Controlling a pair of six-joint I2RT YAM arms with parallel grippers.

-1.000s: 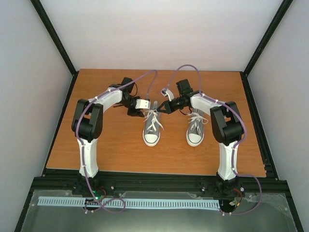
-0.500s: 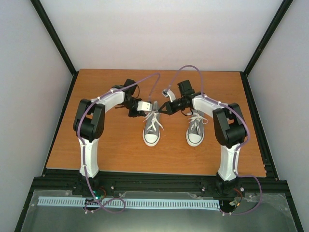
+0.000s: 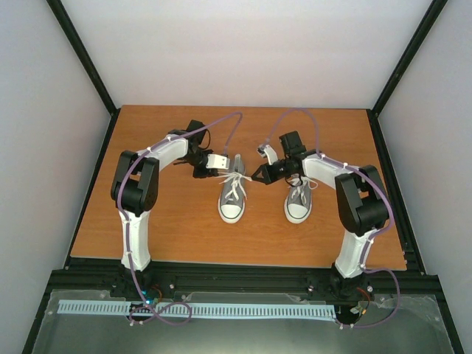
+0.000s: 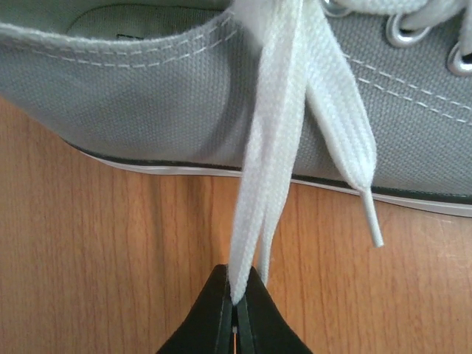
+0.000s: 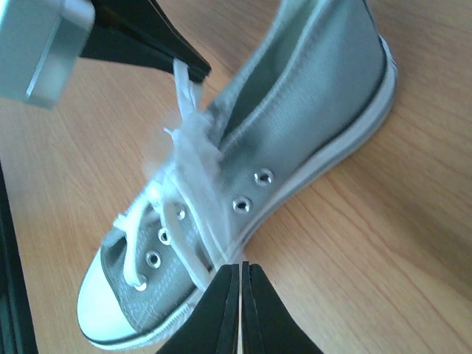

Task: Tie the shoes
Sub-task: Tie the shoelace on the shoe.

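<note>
Two grey shoes with white toe caps stand side by side, the left shoe [image 3: 231, 198] and the right shoe [image 3: 299, 199]. My left gripper [image 3: 227, 168] is low beside the left shoe. In the left wrist view it [image 4: 237, 299] is shut on a doubled white lace [image 4: 269, 169] that hangs down the shoe's grey side [image 4: 147, 96]. My right gripper [image 3: 256, 177] sits between the two shoes. In the right wrist view it [image 5: 240, 270] is shut, and a blurred white lace [image 5: 203, 221] runs from the knot area of the left shoe [image 5: 310, 96] down to its tips.
The shoes rest on a wooden table [image 3: 169, 221] with black frame posts at its corners and grey walls around. A loose lace end with a plastic tip [image 4: 372, 221] hangs over the sole. The left gripper's fingers [image 5: 147, 37] show at the top left of the right wrist view.
My left gripper has shut on the doubled lace beside the left shoe. My right gripper, shut throughout, has moved to the right, away from that shoe.
</note>
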